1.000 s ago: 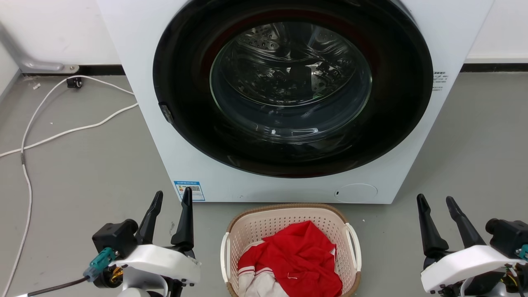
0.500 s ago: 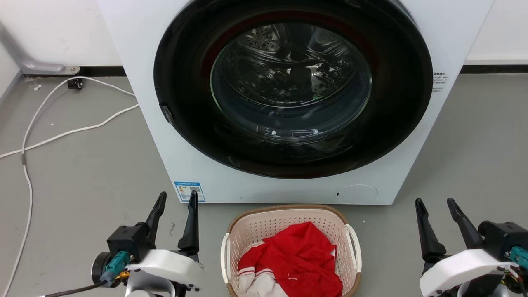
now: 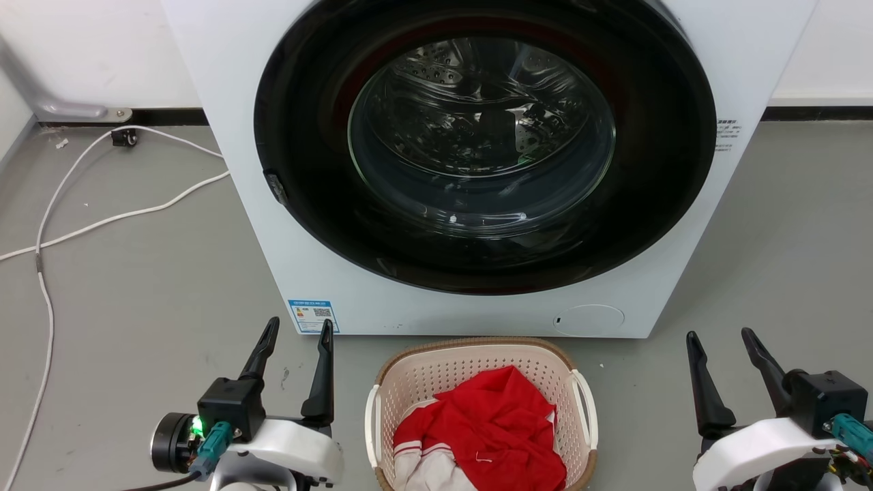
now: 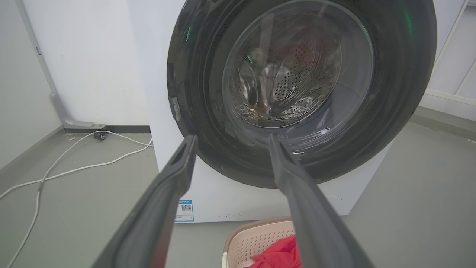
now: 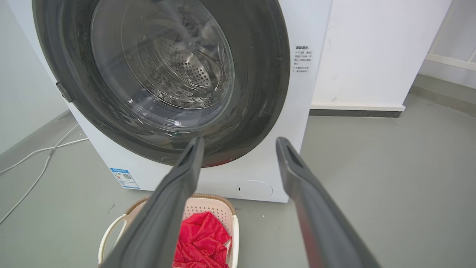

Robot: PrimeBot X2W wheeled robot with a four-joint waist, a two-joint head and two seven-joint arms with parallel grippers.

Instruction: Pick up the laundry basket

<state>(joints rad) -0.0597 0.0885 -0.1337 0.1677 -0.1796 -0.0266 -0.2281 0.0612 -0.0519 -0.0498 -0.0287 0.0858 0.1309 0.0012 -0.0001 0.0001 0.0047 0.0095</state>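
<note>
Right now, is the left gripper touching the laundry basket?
Apart. The head view shows bare grey floor between the left gripper and the laundry basket, nearest its white side handle. The jaws stand open and empty.

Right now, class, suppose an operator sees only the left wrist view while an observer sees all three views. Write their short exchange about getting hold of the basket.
Operator: I see just the far rim of the basket. Does it have handles?
Observer: Yes, the basket has a white loop handle on each side.
Operator: Where is the right gripper?
Observer: The right gripper is open, off to the basket's right and not touching it.
</note>
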